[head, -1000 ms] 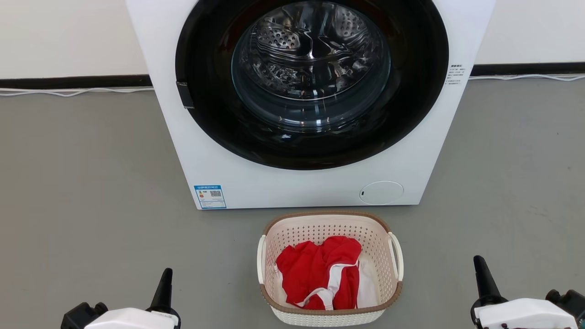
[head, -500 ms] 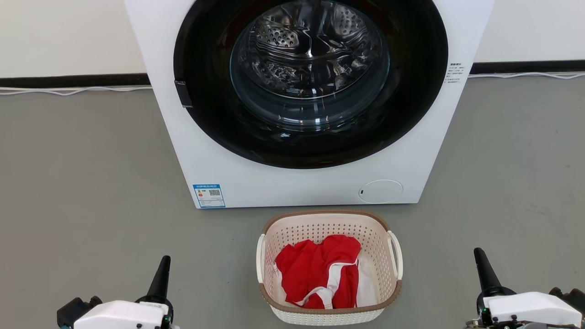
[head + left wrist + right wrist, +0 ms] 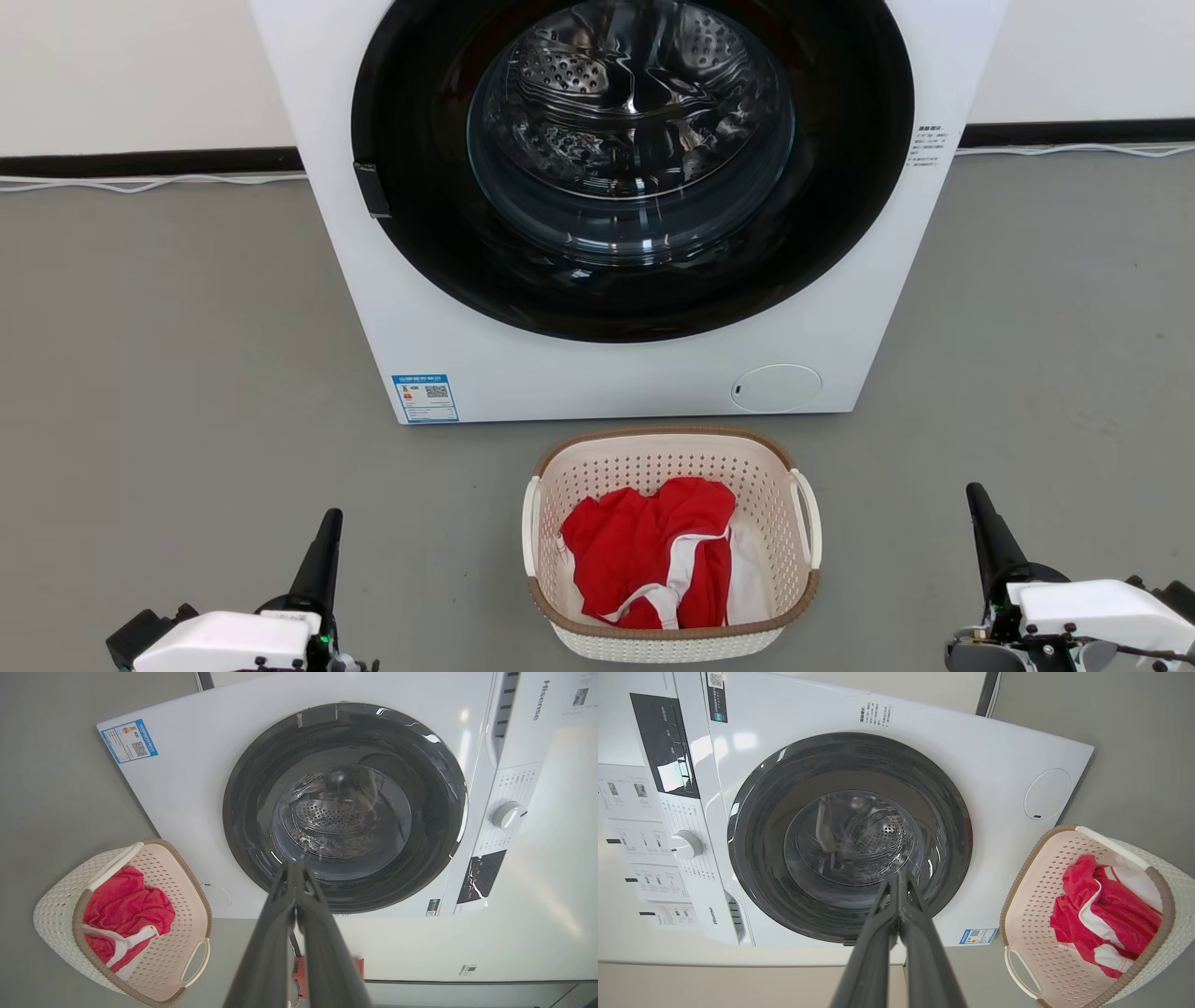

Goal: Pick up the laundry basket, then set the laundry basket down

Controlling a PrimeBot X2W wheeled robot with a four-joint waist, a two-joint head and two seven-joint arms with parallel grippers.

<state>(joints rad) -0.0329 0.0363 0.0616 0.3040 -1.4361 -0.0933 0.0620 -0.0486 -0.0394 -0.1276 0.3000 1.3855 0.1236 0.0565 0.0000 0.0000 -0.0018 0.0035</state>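
Laundry basket sits between the two closed jaws, touching neither

We saw a white front-loading washing machine with a round dark glass door on a smooth grey floor, before a pale wall with a black skirting strip and a thin white cable.

Bright, even indoor light spreads over the smooth grey floor, leaving only faint, soft shadows; its source cannot be told. The head view is sharp. White highlights glint on the round glass door of the boxy white front-loading washing machine. Both wrist views are wide-angle and bend the machine's straight edges. Glare patches shine on its glossy panel, and the dark-fingered left gripper and right gripper look soft near the lens.
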